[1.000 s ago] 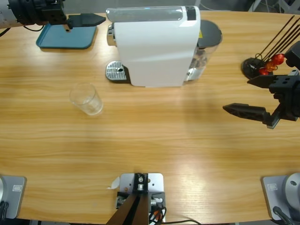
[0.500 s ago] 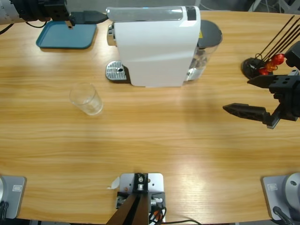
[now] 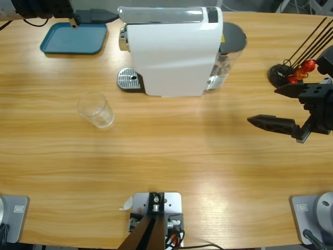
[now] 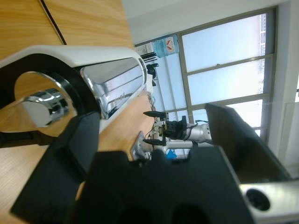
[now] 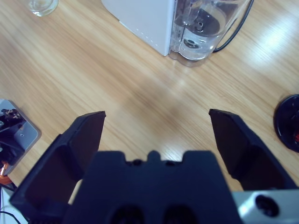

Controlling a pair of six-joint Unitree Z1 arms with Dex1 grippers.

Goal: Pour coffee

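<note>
- Near edge: nothing changed over the last second.
- Glass (image 3: 95,110) unmoved, alone on the table (image 3: 171,156) left of centre. It looks empty, so no coffee visible anywhere yet.
- Right gripper (image 3: 283,107) parked at the right side, same spot, jaws wide apart, holding nothing.
- Coffee machine (image 3: 174,49) unchanged at the back.
- Left gripper (image 3: 96,16) has crept toward the machine's top end by the blue tray (image 3: 73,40), jaws open and empty. Probably going for the brew lever or button; pouring not started.
</note>
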